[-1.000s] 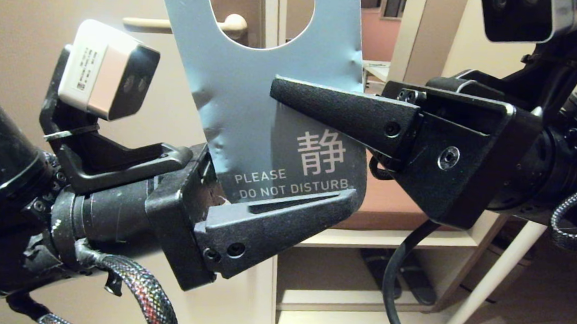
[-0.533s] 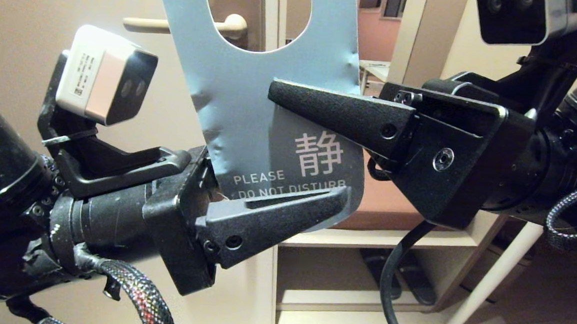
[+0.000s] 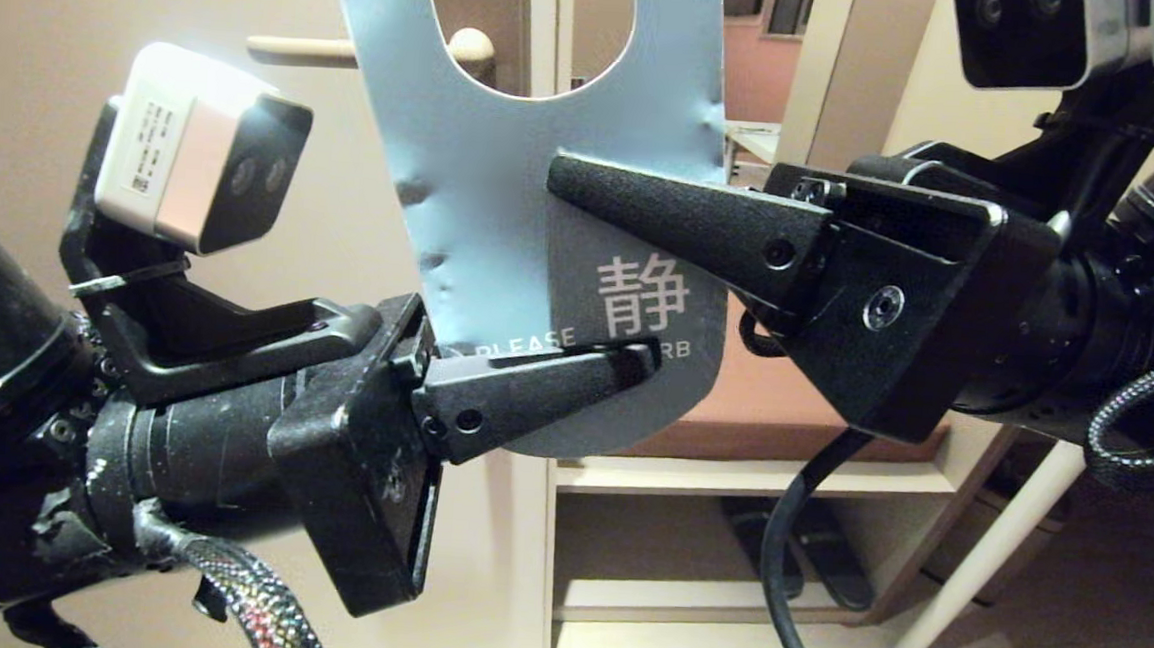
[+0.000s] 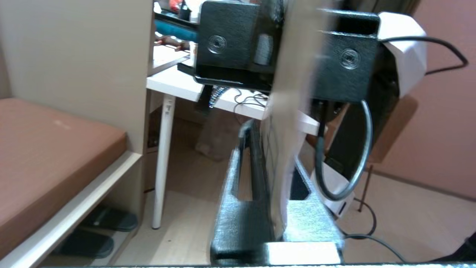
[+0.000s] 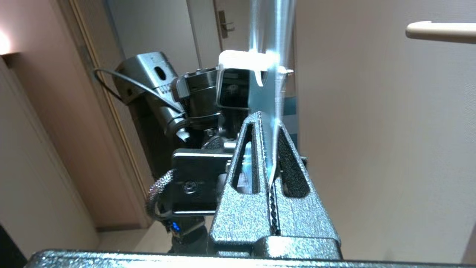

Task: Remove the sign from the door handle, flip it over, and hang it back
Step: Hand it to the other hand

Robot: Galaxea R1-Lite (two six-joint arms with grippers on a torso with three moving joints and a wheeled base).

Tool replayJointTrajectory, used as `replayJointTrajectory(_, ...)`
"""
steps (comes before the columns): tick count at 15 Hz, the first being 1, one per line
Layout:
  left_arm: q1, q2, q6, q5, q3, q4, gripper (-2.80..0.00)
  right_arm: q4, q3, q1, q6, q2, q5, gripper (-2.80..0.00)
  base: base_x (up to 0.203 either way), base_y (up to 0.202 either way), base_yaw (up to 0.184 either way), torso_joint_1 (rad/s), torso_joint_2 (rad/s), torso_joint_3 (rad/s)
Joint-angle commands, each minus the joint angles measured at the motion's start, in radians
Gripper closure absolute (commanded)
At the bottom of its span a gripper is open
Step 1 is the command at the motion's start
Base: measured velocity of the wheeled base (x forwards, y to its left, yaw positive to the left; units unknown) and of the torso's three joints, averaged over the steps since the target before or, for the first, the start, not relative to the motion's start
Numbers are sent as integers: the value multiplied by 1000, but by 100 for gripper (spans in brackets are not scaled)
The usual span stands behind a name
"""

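Sign (image 3: 505, 189) — thin, dented, floppy card below the door handle (image 3: 303, 47) — was pinched by left gripper (image 3: 625, 362) and right gripper (image 3: 571, 178), jaws fully closed on its lower half, best held near edges.

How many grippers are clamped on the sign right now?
2. The left gripper pinches the sign across its lower end, over the printed words. The right gripper pinches its right edge, just below the hole.

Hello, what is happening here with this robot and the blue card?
The robot holds the sign in the air before the door, off the door handle. Both grippers are shut on it: the right gripper clamps its middle and the left gripper pinches its lower end. The blue-grey "do not disturb" face is toward the head camera. It is not hung back yet.
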Motion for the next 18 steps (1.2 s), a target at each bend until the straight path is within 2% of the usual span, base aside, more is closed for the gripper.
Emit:
replayJointTrajectory(1, 1, -4, -2, 1, 0, -5, 0, -5, 0, 1, 3, -2, 6, 0, 0, 0, 0, 0, 0, 0)
replayJointTrajectory(6, 1, -4, -2, 1, 1, -5, 0, -5, 2, 1, 3, -3, 2, 0, 0, 0, 0, 0, 0, 0)
replayJointTrajectory(7, 1, -4, -2, 1, 1, -5, 0, -5, 2, 1, 3, -3, 2, -229, 0, 0, 0, 0, 0, 0)
replayJointTrajectory(8, 1, -4, -2, 1, 1, -5, 0, -5, 2, 1, 3, -3, 0, -280, 0, 0, 0, 0, 0, 0)
replayJointTrajectory(13, 3, -1, -2, 1, 1, -5, 0, -10, 3, 0, 3, -3, -16, -280, 0, 0, 0, 0, 0, 0)
replayJointTrajectory(16, 20, -3, -2, 1, 5, -5, 0, -23, 10, -3, 2, -4, -59, -280, 0, 0, 0, 0, 0, 0)
replayJointTrajectory(18, 44, -13, -2, 1, 21, -5, 0, -23, 15, -3, 2, -5, -119, -280, 0, 0, 0, 0, 0, 0)
